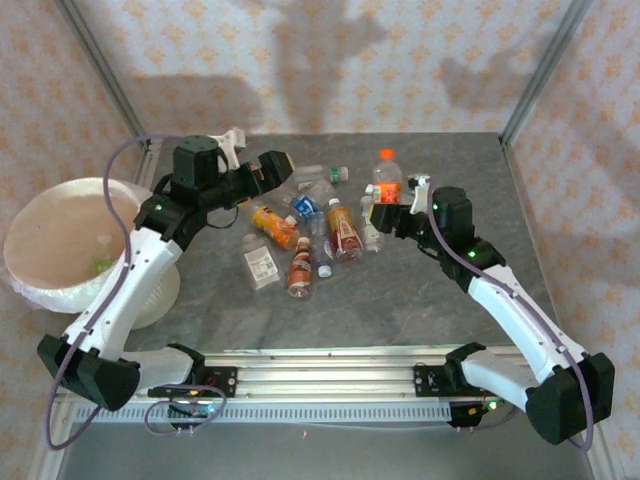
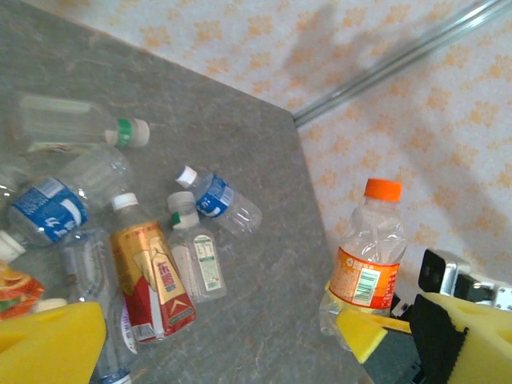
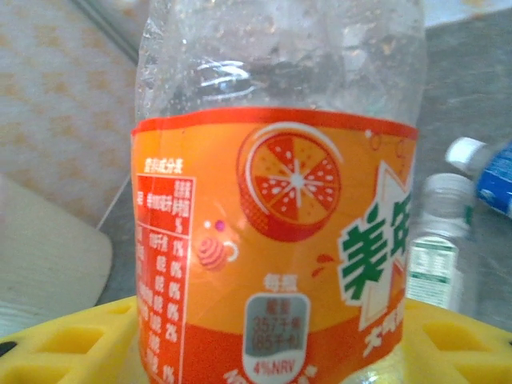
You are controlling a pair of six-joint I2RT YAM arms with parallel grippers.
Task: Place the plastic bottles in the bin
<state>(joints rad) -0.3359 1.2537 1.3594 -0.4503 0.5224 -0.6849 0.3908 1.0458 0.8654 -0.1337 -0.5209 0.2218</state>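
Gripping an upright orange bottle (image 1: 388,180) low on its body, the right gripper (image 1: 384,212) has its yellow pads (image 3: 56,344) closed against either side of the label. The bottle (image 3: 280,72) is thin clear plastic, dented and glinting above a glossy orange label that carries an orange-slice picture and green characters. Its cap is orange. It stands at the far right of the pile on the worktop (image 1: 420,310), a grey, stone-mottled slab. I cannot tell whether its base touches the slab.

The left gripper (image 1: 272,166) is wide open and holds nothing. It hovers over the far left of the pile, and its blocky yellow fingers (image 2: 48,344) frame the left wrist view.

Between the arms the other bottles (image 1: 300,235) lie on their sides, several touching or overlapping. Seven can be counted from the left wrist:
- one clear bottle (image 2: 76,128) with a white cap and a green ring
- two with blue labels, a larger one (image 2: 60,208) and a small one (image 2: 220,200)
- one with a white label (image 2: 196,260)
- one with a gold-and-red label (image 2: 152,280)
- one clear bottle (image 2: 88,264) partly under it, with a bit of white-and-purple label showing
- one with an orange label (image 2: 16,292), cut off at the frame edge

The bin (image 1: 25,285) sits at the worktop's left edge, well apart from the pile, with the left arm crossing in front of its right rim. It is round and wide, lined with a crinkled white bag, and pinkish inside. One small green thing lies within, too small to make out.
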